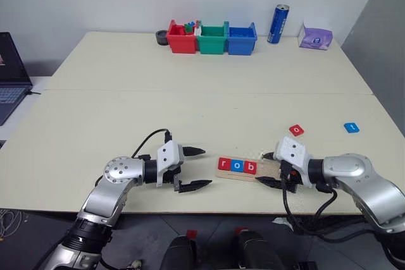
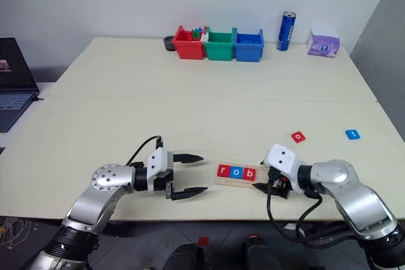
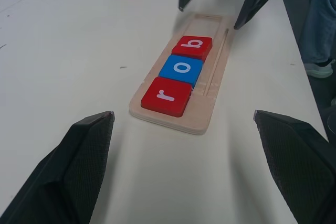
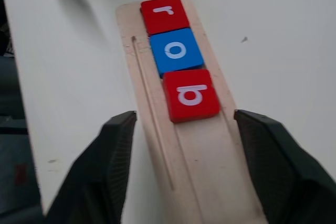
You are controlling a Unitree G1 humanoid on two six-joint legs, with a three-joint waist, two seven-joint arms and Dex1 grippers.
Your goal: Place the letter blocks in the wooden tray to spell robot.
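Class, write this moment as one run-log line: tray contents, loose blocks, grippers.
tray: r, o, b placed | loose: red o, blue t on table | left gripper: open, empty | right gripper: open, empty, at tray's free end

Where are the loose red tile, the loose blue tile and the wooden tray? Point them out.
loose red tile [image 1: 296, 130]: left eye view, middle of its top face.
loose blue tile [image 1: 351, 128]: left eye view, middle of its top face.
wooden tray [image 3: 210, 24]: left wrist view, bare groove beyond the b tile.
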